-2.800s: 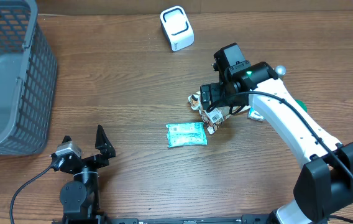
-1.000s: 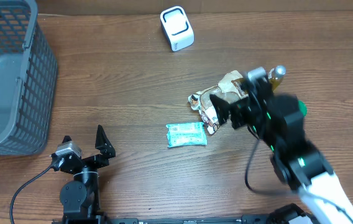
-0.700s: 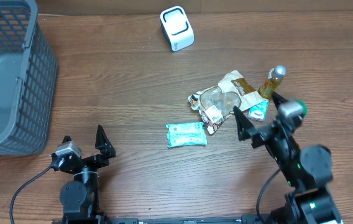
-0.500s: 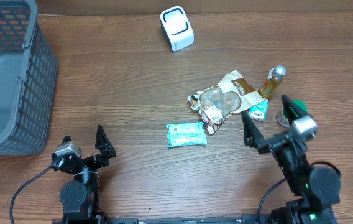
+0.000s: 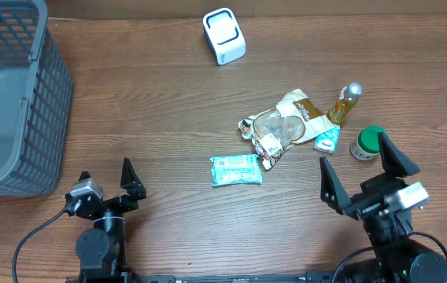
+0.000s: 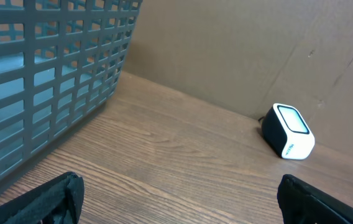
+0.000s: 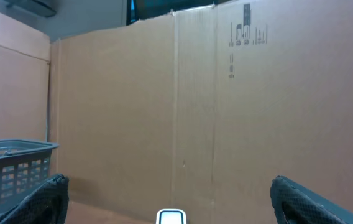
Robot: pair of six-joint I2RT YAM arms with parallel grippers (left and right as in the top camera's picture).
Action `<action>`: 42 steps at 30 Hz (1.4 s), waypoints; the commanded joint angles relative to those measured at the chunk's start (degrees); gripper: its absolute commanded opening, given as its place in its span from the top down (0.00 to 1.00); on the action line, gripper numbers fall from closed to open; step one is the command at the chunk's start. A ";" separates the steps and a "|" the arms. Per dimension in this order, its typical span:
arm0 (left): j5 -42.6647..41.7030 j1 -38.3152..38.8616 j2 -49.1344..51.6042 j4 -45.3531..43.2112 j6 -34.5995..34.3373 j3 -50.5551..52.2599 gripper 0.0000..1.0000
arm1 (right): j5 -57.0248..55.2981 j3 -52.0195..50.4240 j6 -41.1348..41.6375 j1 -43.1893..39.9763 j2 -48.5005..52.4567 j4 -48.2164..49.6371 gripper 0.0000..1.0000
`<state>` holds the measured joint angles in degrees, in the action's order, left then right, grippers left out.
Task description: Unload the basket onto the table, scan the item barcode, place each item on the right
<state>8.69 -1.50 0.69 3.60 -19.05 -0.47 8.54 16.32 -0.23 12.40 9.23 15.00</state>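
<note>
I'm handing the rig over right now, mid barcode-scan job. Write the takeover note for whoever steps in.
Hands: left hand open, empty, at the near edge; right hand open, empty, at the near edge by the green-lidded jar.
Things: scanner at the far edge, no item at it; teal packet in the middle; snack bag and bottle clustered right of it; basket far left.
Done: nothing in hand or presented.
Left: pick an item, show its barcode to the scanner.

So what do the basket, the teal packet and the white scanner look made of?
Basket: grey moulded plastic, matte, going by its uniform grid walls.
Teal packet: likely thin plastic film, slightly glossy, crimped ends.
White scanner: hard smooth plastic shell, probably.
</note>
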 commanded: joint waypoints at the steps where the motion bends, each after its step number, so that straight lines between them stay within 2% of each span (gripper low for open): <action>1: 0.31 0.39 -0.39 -0.02 0.90 0.20 0.01 | -0.96 -2.82 -0.33 -0.26 -3.41 0.22 0.00; 6: 0.31 0.39 -0.39 -0.02 0.90 0.20 0.00 | -0.96 -8.92 -0.31 -0.26 -9.18 4.17 0.00; 9: 0.31 0.39 -0.39 -0.02 0.90 0.20 0.00 | -0.94 -12.15 -0.28 -0.26 -9.07 8.02 0.00; 13: 0.31 0.39 -0.39 -0.02 0.90 0.20 0.01 | -0.90 -15.98 0.24 -0.22 -9.07 7.17 0.00; 25: 0.31 0.39 -0.39 -0.02 0.90 0.20 0.01 | -1.07 -15.82 0.37 -0.15 -9.07 -19.39 0.00; 42: 0.31 0.39 -0.39 -0.02 0.90 0.20 0.01 | -1.16 -15.85 0.37 -0.15 -8.83 -19.17 0.00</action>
<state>8.69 -1.50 0.69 3.62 -19.05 -0.47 8.05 1.06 0.01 12.40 0.75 -4.34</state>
